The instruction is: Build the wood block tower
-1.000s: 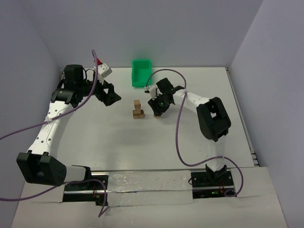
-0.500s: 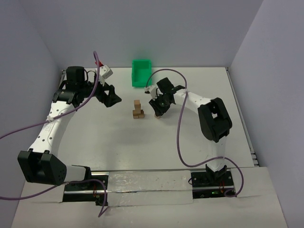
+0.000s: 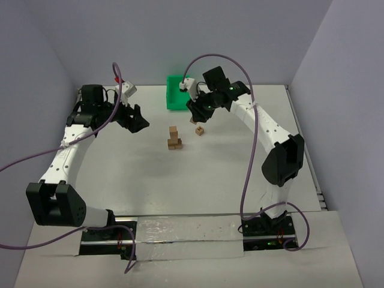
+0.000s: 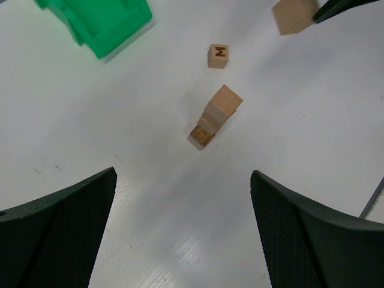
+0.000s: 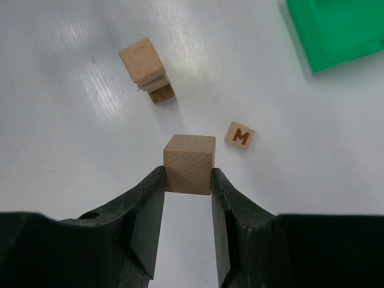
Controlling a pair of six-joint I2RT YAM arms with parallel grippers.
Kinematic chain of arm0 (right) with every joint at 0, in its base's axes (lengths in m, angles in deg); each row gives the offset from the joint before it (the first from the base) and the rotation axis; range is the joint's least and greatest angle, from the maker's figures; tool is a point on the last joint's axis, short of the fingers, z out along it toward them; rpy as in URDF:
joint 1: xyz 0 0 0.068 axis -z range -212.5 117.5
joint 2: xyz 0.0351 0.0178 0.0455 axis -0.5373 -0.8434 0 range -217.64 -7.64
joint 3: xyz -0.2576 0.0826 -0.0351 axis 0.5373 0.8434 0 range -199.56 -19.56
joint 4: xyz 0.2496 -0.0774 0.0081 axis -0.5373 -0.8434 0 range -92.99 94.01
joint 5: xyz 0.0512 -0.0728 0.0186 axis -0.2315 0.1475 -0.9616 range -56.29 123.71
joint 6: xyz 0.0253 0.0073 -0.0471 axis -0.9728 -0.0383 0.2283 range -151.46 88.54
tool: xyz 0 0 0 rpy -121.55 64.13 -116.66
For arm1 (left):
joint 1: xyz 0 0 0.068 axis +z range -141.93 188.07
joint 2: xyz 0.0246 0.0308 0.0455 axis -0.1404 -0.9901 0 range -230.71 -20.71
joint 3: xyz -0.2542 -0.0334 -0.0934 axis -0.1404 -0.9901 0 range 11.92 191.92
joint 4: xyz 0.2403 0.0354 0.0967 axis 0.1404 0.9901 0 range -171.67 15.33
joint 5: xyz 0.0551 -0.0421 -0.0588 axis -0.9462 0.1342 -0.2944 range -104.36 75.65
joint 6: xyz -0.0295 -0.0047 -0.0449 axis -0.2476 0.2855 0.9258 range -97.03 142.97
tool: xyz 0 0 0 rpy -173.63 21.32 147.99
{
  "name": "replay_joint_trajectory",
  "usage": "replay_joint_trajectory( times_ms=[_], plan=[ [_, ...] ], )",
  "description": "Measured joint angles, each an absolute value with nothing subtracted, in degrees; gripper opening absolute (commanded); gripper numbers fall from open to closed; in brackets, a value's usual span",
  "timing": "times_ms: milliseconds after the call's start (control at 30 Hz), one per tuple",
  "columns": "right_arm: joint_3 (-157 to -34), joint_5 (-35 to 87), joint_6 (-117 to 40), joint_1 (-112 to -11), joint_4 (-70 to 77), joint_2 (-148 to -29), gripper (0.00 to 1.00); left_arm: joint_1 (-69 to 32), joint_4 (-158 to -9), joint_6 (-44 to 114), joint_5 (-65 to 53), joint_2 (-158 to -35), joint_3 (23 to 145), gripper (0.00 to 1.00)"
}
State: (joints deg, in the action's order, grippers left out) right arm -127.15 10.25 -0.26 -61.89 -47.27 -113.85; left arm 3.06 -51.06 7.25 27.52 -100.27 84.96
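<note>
Right gripper (image 5: pixel 188 177) is clamped on a block (image 5: pixel 189 157), which is gripped by two opposite side faces and held clear of the table (image 5: pixel 72 150). In the top view this gripper is seen just in front of the bin (image 3: pixel 177 91), near the M block (image 3: pixel 200 130). M block is lying loose on the table, letter face up, between bin and tower and apart from both. Tower (image 3: pixel 174 138) is standing mid-table, to the left of the right gripper, as a narrow stack on a wider base. About three levels can be made out; the base cube count cannot be told. Left gripper (image 3: pixel 137 120) is held wide open with nothing between the jaws, hovering left of the tower and well apart from it. Tower, M block and the gripped block are all caught by its wrist camera.
</note>
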Motion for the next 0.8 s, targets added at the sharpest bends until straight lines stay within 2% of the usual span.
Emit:
replay_joint_trajectory(
  times_ms=[300, 800],
  plan=[
    [-150.8, 8.4, 5.6, -62.6, -59.4, -122.0, 0.24, 11.0, -50.8, 8.7, 33.3, -103.2, 85.0, 0.97],
    [-152.8, 9.5, 7.2, -69.5, -62.3, -127.2, 0.21, 12.2, -50.8, 8.9, 37.4, -103.5, 84.6, 0.97]
  ],
)
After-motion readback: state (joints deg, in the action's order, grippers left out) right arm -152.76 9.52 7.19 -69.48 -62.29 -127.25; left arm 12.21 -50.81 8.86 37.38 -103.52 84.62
